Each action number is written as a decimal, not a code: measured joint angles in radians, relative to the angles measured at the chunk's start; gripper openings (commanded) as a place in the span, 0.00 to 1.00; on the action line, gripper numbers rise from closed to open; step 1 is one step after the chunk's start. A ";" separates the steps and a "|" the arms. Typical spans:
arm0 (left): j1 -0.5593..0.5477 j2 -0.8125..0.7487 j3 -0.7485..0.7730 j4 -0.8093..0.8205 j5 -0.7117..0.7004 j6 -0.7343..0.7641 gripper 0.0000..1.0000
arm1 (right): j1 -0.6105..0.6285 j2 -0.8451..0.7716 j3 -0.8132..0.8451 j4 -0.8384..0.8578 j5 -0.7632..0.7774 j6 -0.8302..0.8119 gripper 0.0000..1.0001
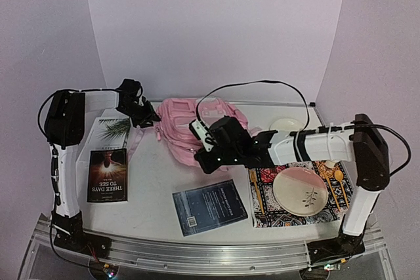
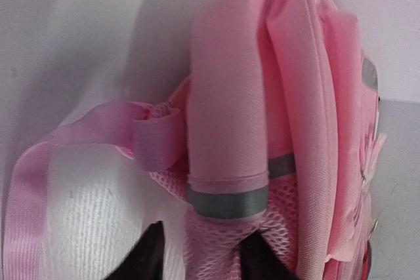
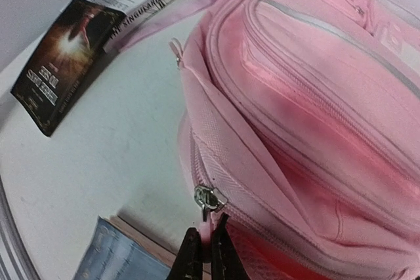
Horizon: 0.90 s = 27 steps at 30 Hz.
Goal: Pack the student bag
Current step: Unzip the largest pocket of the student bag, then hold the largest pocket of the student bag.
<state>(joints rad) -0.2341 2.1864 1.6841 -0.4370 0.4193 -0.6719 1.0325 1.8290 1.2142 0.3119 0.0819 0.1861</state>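
Note:
The student bag (image 1: 187,129) is a pink backpack lying at the back middle of the table. My left gripper (image 1: 148,120) is at its left end. In the left wrist view the black fingers (image 2: 147,260) are closed on the pink mesh at the foot of a shoulder strap (image 2: 226,129). My right gripper (image 1: 203,157) is at the bag's near edge. In the right wrist view (image 3: 209,246) it is shut on the pink pull tab (image 3: 209,224) of a silver zipper slider (image 3: 207,198). The zip track beside the slider looks slightly parted.
A dark book (image 1: 107,175) and a white book with a palm leaf (image 1: 111,129) lie at the left. A blue book (image 1: 209,206) lies front middle. A pink plate (image 1: 300,188) sits on a patterned mat (image 1: 262,211) at the right, with utensils (image 1: 338,176) and a small bowl (image 1: 285,124).

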 measured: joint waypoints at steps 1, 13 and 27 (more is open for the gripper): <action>0.010 -0.001 0.003 0.001 -0.003 0.007 0.67 | 0.000 0.023 0.038 -0.008 -0.017 0.000 0.00; 0.042 -0.332 -0.282 0.022 -0.052 -0.039 0.91 | 0.009 0.256 0.347 -0.118 -0.160 0.020 0.00; -0.213 -0.688 -0.676 0.040 -0.055 -0.271 0.84 | 0.011 0.309 0.392 -0.132 -0.177 0.038 0.00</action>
<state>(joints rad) -0.4468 1.4982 1.0077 -0.3972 0.3644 -0.9433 1.0435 2.1379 1.6067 0.1796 -0.0947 0.2246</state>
